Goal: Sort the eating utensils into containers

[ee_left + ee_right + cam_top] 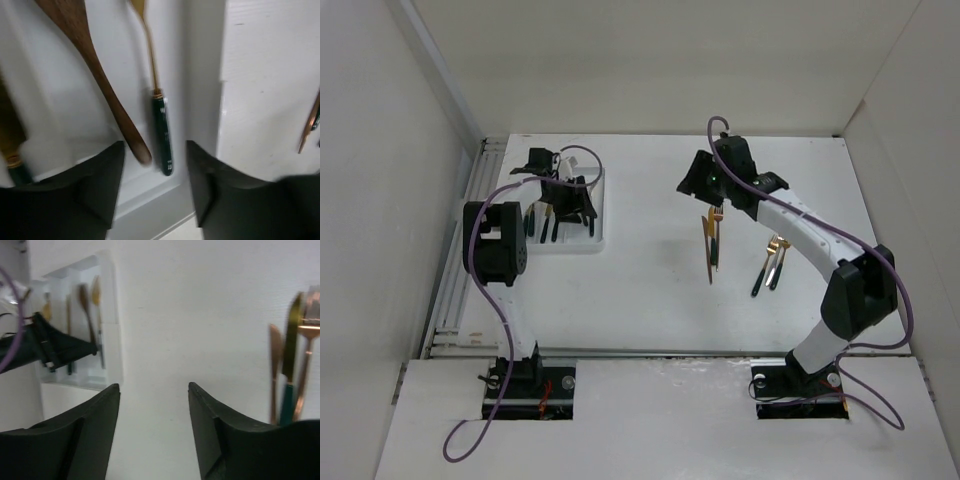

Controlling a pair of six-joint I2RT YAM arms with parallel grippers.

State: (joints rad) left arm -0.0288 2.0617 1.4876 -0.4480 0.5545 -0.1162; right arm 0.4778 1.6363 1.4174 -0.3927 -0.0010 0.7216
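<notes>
The white tray [601,236] lies at the left, with a few dark-handled utensils in its compartments. My left gripper [570,203] hovers open and empty over it. In the left wrist view the open gripper [156,150] is above a gold utensil with a green handle [162,131] and a brown wooden spoon [100,80], side by side by the tray wall [202,75]. My right gripper [696,184] is open and empty above the table's middle [154,386]. Gold utensils [712,247] lie just below it, and more [772,264] lie to their right.
The loose utensils also show at the right edge of the right wrist view [290,365], and the tray with the left gripper over it at its left [107,315]. White walls enclose the table on three sides.
</notes>
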